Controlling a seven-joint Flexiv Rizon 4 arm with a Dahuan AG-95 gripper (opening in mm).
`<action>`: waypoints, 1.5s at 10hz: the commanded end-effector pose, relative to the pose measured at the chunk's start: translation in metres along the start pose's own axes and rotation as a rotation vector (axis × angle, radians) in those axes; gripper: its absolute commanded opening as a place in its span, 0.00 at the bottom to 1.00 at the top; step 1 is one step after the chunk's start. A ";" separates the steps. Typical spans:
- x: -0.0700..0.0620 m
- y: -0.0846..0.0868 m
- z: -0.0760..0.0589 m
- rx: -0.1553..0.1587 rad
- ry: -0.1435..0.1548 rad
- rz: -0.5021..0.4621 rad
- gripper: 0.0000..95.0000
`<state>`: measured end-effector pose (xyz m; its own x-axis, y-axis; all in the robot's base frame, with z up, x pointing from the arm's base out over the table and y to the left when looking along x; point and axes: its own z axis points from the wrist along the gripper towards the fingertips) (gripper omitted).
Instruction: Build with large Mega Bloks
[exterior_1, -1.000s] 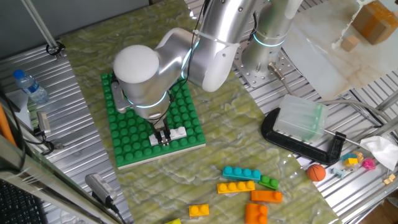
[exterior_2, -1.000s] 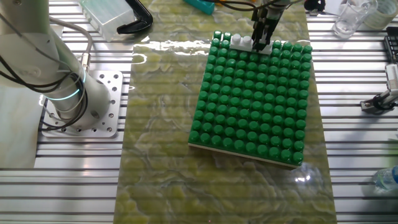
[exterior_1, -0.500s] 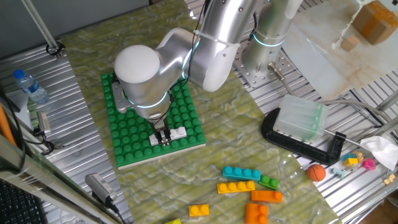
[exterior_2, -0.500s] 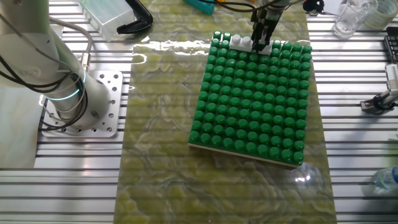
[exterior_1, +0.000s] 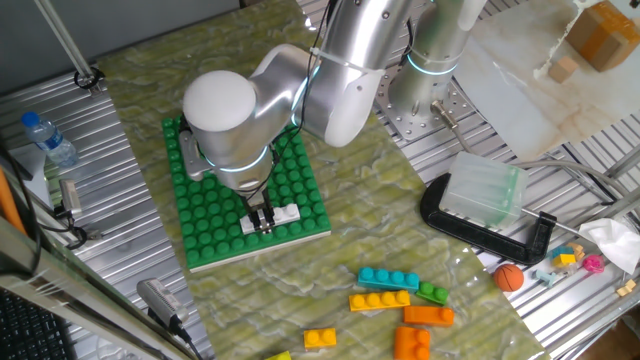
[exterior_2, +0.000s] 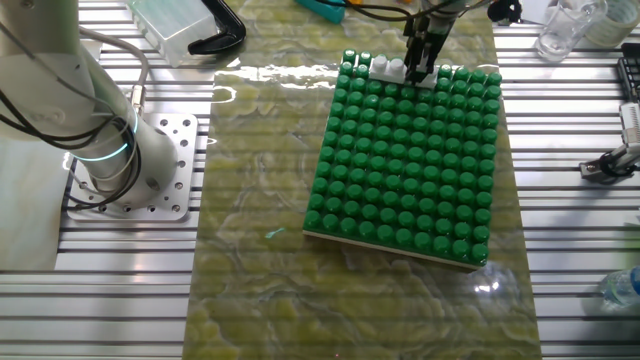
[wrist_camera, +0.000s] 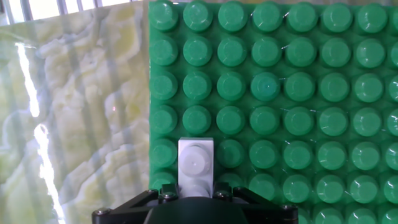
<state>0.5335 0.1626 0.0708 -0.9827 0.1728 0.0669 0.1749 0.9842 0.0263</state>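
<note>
Loose chunky plastic bricks, nearest edge: orange (exterior_1: 428, 315), yellow (exterior_1: 380, 300), cyan (exterior_1: 388, 278). Further back, two-finger gripper (exterior_1: 263, 218) w/ jaws closed narrow on white studded plastic brick (exterior_1: 283, 214), seated at edge of flat green studded baseplate (exterior_1: 205, 215). Small orange ball (exterior_1: 509, 277) off right.

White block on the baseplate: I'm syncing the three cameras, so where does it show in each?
One fixed view: white block at the green baseplate's near edge, under the gripper.
Other fixed view: far edge, top centre.
Hand view: bottom centre.
Shared landmark: the baseplate's edge row.
</note>
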 end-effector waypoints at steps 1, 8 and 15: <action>-0.001 -0.001 0.006 -0.005 0.002 0.000 0.00; 0.000 -0.001 -0.007 0.012 -0.010 -0.040 0.20; 0.000 -0.001 -0.007 0.003 -0.001 -0.024 0.20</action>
<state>0.5332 0.1610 0.0770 -0.9866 0.1494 0.0649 0.1514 0.9881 0.0255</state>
